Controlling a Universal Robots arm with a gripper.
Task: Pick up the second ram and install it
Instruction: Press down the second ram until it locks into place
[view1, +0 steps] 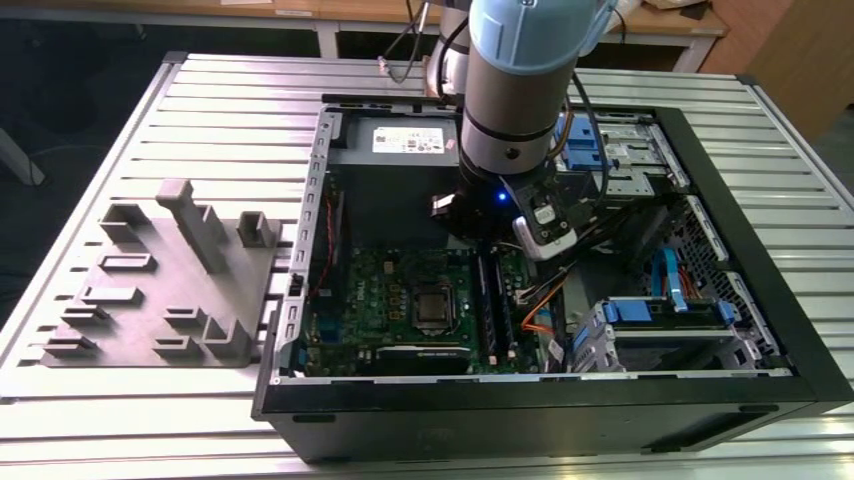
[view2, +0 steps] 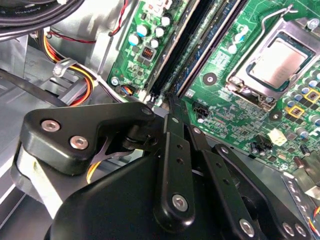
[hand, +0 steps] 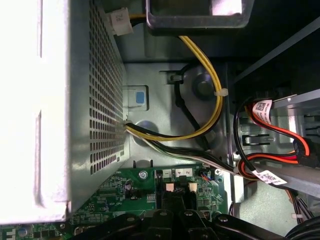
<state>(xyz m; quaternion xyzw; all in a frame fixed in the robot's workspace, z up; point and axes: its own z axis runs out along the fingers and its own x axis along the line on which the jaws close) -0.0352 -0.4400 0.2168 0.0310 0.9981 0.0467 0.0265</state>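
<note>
**Pincer low over the memory slots**

The second ram (view2: 196, 50) is, as far as I can judge, the long, narrow, dark bluish-green strip lying between the long black motherboard slots (view2: 172, 55) in the second wrist view. It looks seated edge-up, though I cannot tell for certain whether this is the second stick or one fitted already.

Such a stick should be light, stiff and thin, and brittle under bending. Its chips and contact edge are delicate, so the safe hold is on the two flat faces near the middle, or squarely on the top edge when pressing.

The black jointed metal pincer (view2: 171, 102) hangs with its tip just beside the near end of those slots. It is pressed together; whether it is pinching anything thin I cannot tell.

The bright green motherboard (view2: 225, 115) is crowded with small parts and carries a shiny metal processor socket (view2: 272, 65).

In the exterior view, the grey and pale blue arm (view1: 514, 90) reaches down into the open black computer case (view1: 534, 405). This stands on the ribbed aluminium worktop (view1: 134, 430). A grey plastic holder block (view1: 160, 290), matt and stepped, sits toward the worktop's edge on the exterior view's left.
</note>
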